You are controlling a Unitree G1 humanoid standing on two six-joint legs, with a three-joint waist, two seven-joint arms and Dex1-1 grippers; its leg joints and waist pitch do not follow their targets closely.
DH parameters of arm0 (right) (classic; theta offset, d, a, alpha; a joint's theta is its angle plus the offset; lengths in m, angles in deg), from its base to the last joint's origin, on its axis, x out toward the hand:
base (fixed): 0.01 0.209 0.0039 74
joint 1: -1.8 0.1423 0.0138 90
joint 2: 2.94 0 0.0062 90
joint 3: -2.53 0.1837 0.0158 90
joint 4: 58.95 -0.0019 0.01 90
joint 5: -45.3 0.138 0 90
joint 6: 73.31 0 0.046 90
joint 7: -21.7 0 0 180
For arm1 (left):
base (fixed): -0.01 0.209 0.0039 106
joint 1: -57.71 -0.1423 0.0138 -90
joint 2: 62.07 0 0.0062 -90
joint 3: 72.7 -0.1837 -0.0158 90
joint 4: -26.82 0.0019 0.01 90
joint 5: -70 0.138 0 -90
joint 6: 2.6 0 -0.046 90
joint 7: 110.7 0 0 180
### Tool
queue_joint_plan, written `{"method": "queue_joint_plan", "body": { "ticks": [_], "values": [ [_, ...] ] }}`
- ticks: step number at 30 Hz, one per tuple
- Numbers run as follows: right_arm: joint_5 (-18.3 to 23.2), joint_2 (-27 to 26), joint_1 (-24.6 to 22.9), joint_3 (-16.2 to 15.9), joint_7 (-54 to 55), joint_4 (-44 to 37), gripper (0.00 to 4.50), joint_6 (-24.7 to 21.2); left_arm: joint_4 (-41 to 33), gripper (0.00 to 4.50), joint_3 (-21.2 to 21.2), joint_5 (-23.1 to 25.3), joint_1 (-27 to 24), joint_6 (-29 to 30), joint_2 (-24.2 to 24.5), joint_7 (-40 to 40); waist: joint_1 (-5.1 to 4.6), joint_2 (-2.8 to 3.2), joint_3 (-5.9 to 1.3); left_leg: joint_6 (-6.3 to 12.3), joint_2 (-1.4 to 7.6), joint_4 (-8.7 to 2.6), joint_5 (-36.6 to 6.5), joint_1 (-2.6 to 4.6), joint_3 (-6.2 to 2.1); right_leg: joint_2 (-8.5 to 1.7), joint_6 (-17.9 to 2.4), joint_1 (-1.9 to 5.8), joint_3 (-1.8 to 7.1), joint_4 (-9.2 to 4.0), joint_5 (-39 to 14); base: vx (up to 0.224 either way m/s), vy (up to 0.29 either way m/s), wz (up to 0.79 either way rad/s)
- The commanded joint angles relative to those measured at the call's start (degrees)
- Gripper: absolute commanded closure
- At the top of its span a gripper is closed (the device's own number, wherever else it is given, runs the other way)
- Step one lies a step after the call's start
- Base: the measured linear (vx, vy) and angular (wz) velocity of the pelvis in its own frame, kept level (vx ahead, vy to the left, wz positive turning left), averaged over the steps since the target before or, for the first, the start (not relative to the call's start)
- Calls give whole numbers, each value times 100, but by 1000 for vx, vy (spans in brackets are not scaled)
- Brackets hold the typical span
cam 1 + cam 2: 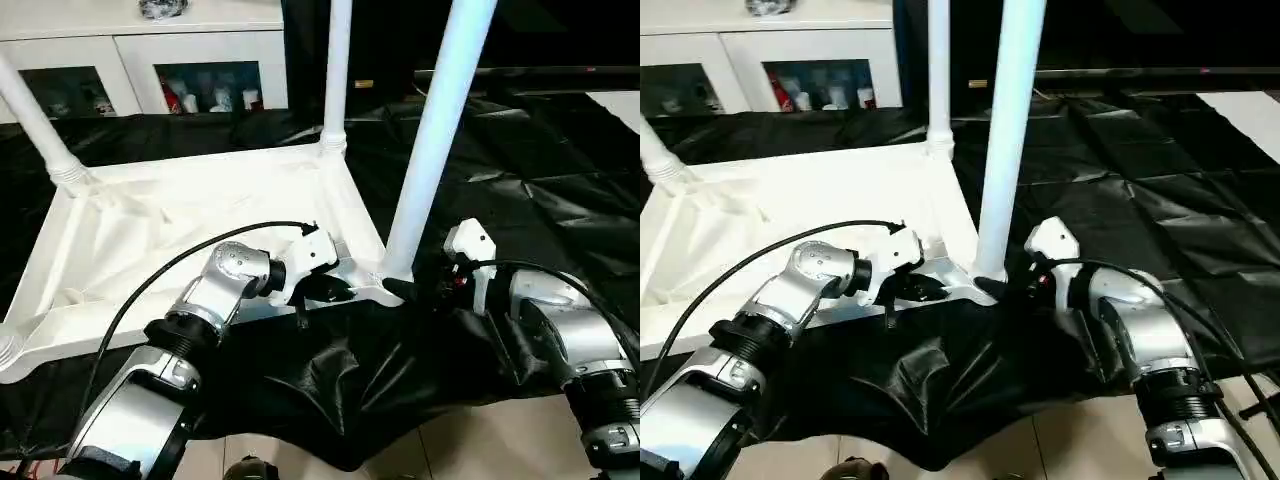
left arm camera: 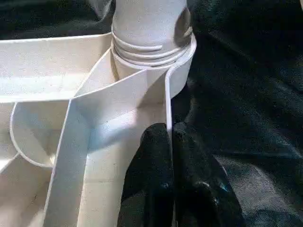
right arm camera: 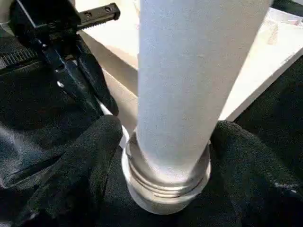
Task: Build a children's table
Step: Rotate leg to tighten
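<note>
Tabletop (image 1: 190, 230) is lying upside down on the black sheet (image 1: 520, 180), ribbed underside facing up, taking up the 9-to-12 o'clock part of the head view. Three legs are standing in corner sockets: a far-left leg (image 1: 35, 120) leaning at 10 o'clock, a far leg (image 1: 337, 70) at 12 o'clock, and the near leg (image 1: 440, 130) at center, just toward 1 o'clock. The socket at 8 o'clock looks empty, so probably one leg to go.

Right gripper (image 3: 161, 161) is wrapping its two black fingers (image 3: 80, 156) around the base of the near leg just above the ribbed collar, jaws spread to the leg's width, one finger each side, not yet gripping it. Moving in to grip the leg, about to close on it.

Left gripper (image 2: 171, 142) is closed, fingertips pinched on the thin edge wall of the tabletop just beside that same corner, apparently bracing the top so it isn't sliding when the leg is gripped.

White cabinet (image 1: 140, 60) is sitting behind at 11 o'clock.
</note>
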Motion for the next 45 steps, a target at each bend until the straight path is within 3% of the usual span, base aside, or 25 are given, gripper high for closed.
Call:
{"method": "queue_joint_plan", "body": {
  "ticks": [1,5,9,10,20,27,30,34,35,36,40,44,45],
  "values": [
    [-21,-10,84,-33,30,-23,110,63,-174,450,-77,-16,-4,-53,11,119,-30,-65,-430,358,199,-361,-1211,192,-111,-385,-1281,229,232,-459,-1266,0,0,0],
    [12,-143,210,-50,62,151,110,61,-196,450,-89,-26,-22,-47,18,156,-48,-64,-436,334,191,-359,-1248,187,-109,-375,-1318,233,227,-452,-1192,0,0,0],
    [30,-288,334,-107,3,327,155,82,-236,450,-114,-26,-45,-27,37,166,-45,-52,-442,317,203,-364,-1240,195,-114,-375,-1372,231,225,-435,-1091,0,0,0],
    [11,-302,347,-128,-6,364,155,108,-241,450,-115,-23,-51,-27,38,163,-39,-96,-445,322,205,-362,-1222,197,-106,-374,-1378,235,228,-433,-1039,0,0,0],
    [-116,-334,400,-206,-56,544,243,261,-332,450,-124,-13,-134,-4,84,168,-36,-86,-433,332,198,-362,-1214,188,-105,-382,-1314,237,232,-438,-1189,0,0,0],
    [-100,-454,294,-263,-19,570,255,229,-207,450,28,-1,-93,214,-14,-282,-45,-85,-432,335,198,-361,-1213,192,-103,-381,-1330,233,234,-437,-1173,0,0,0],
    [-136,-665,211,-202,397,624,256,131,-26,450,187,6,39,402,-154,-758,-57,-93,-414,286,191,-369,-1321,209,-99,-383,-1281,207,239,-471,-1440,0,0,0],
    [-453,-1464,339,99,2420,1336,257,32,354,450,515,-19,338,720,-509,-1851,-154,-103,-381,20,161,-413,-1719,220,-143,-408,-1028,170,218,-559,-2326,0,0,0],
    [-465,-1502,349,110,2506,1370,257,39,371,450,529,-21,352,731,-525,-1901,-154,-103,-381,20,161,-413,-1719,220,-143,-408,-1028,170,218,-559,-2326,0,0,0],
    [-466,-1784,479,253,3130,1605,257,8,485,450,605,-17,457,782,-619,-2213,-238,-51,-374,-78,157,-431,-1908,237,-165,-389,-983,150,204,-588,-2449,0,0,0],
    [-346,-2412,920,558,4262,2160,257,17,658,450,710,35,663,853,-793,-2809,-360,-62,-381,-97,132,-425,-2130,241,-177,-393,-952,135,202,-616,-2492,0,0,0],
    [-508,-2756,1135,380,4215,2342,257,355,697,450,667,106,742,764,-894,-2995,-344,-58,-392,-5,142,-426,-2007,222,-166,-393,-970,151,213,-611,-2244,0,0,0],
    [-542,-2816,1166,346,4190,2361,222,378,693,450,652,107,740,730,-911,-2978,-344,-58,-392,9,140,-425,-1971,213,-163,-392,-991,160,214,-604,-2164,0,0,0]
  ]
}}
